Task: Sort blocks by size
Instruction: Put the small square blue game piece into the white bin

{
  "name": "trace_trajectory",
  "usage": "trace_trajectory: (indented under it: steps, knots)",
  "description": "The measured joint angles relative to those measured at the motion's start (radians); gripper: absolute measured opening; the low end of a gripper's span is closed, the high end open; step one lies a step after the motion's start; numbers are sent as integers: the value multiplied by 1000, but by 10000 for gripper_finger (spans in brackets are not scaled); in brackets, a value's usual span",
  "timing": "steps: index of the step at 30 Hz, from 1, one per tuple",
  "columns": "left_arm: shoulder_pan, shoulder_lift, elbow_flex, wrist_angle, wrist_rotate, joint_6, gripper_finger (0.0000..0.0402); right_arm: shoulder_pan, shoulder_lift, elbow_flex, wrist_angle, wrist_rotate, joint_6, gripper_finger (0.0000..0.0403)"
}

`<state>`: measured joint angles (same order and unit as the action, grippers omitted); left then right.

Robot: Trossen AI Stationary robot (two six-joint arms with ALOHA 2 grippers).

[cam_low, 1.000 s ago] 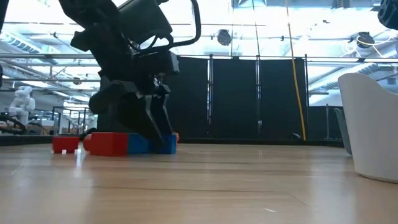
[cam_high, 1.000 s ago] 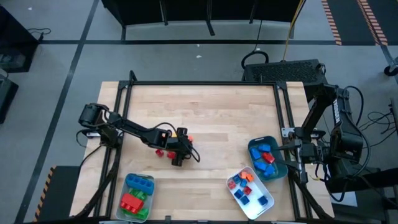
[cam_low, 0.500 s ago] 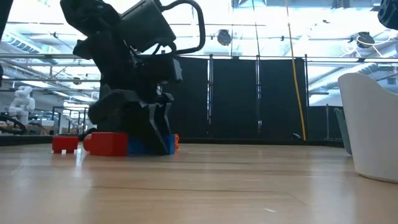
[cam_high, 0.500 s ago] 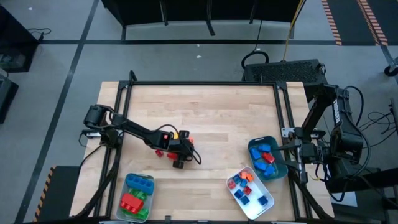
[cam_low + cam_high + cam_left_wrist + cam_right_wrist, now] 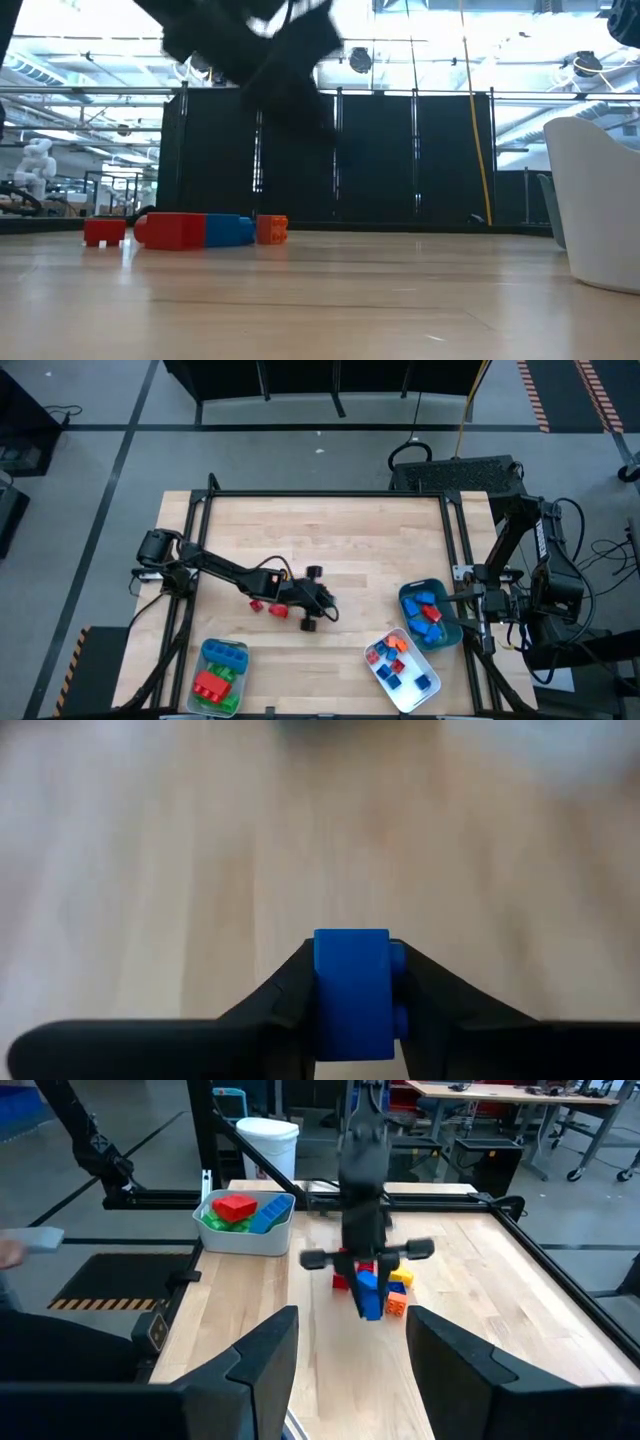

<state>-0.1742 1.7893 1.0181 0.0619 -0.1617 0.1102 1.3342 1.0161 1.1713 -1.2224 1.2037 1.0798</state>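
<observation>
Gripping a small blue studded plastic brick (image 5: 351, 992), the left gripper (image 5: 312, 600) hangs above the middle of the pale wooden worktop (image 5: 330, 530), its fingers (image 5: 275, 1005) clenched on the brick's two side faces. From the right wrist view the brick (image 5: 368, 1292) hangs below the gripper with its long axis roughly upright, clear of the wood. Behind it on the worktop lie the remaining loose blocks (image 5: 188, 229): a small red piece, a longer red and blue pair, a little orange cube and a yellow block. Three trays sit along the near edge: a pale tray of big green, red and blue bricks (image 5: 222, 676) near the left arm, a white tray of small pieces (image 5: 402, 666) and a teal tray of mid-sized blue and red bricks (image 5: 428, 613) toward the right. The right gripper (image 5: 345, 1370) waits over the teal tray, fingers spread and empty. Judged by size, this brick belongs in one of the right-hand trays, so the carry would run rightward, away from the left arm's base.
</observation>
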Motion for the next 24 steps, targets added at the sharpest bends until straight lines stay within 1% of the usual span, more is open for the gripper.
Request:
trace_trajectory:
  steps: [2,7,9,11,14,17,21,24]
  knots:
    - [-13,-1,25,151,20,8,95,0,0,0,0,0,0,171]
    - [-45,24,35,593,137,51,95,0,0,0,0,0,0,171]
    - [-54,52,35,718,169,53,95,0,0,0,0,0,0,171]
    - [-63,92,56,807,190,52,95,0,0,0,0,0,0,171]
    - [-79,177,135,827,206,52,95,0,0,0,0,3,-6,171]
    - [-99,279,249,785,217,52,95,0,0,0,0,3,-8,171]
    - [-119,401,416,734,282,53,95,0,0,0,0,3,12,171]
    - [-124,469,509,683,307,53,95,0,0,0,0,3,28,171]
